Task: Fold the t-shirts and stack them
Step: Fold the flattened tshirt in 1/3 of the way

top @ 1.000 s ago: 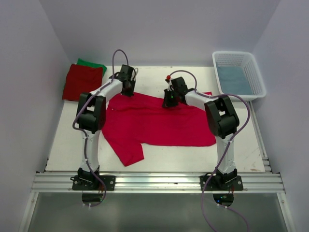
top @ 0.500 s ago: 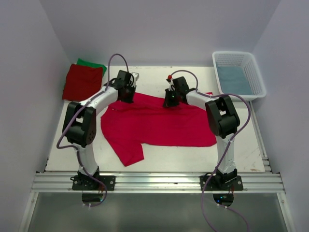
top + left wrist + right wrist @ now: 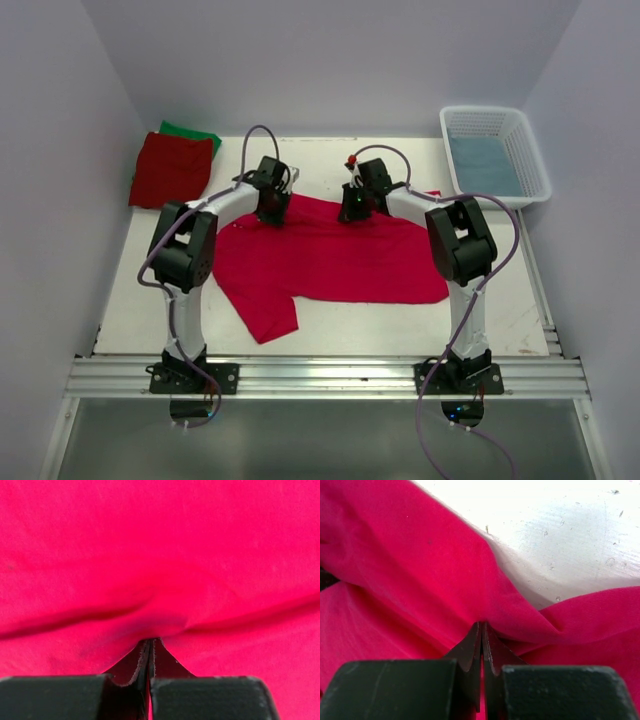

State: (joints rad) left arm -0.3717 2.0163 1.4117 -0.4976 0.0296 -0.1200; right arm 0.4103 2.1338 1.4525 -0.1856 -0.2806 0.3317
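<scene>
A white latticed plastic basket (image 3: 528,160) sits at the far right corner of the table (image 3: 490,310), with a pale blue cloth (image 3: 482,165) lying flat inside it. It is well apart from the left arm but close to the right arm's elbow. At the far left corner a folded darker red t-shirt (image 3: 170,170) lies on top of a green t-shirt (image 3: 195,133), of which only a strip shows along the far edge. This stack is near the left arm's elbow but not touching it. The crimson-pink t-shirt (image 3: 330,265) is spread across the middle of the table, with one sleeve (image 3: 265,315) trailing toward the near left. The left gripper (image 3: 272,212) is down on the shirt's far left edge. In its wrist view the left gripper (image 3: 150,642) has its fingers pressed together on a small pucker of pink cloth, which fills the rest of that view. The right gripper (image 3: 352,210) is at the far edge nearer the middle. Its wrist view shows the right gripper (image 3: 482,626) closed tight on a gathered fold, with scuffed white tabletop just beyond. Purple cables loop above both wrists. Pale lilac walls (image 3: 60,200) close in the left, back and right sides, and an aluminium rail (image 3: 320,378) runs along the near edge. Bare tabletop shows between the shirt and the basket, in a strip before the rail, and between the two grippers and the back wall.
</scene>
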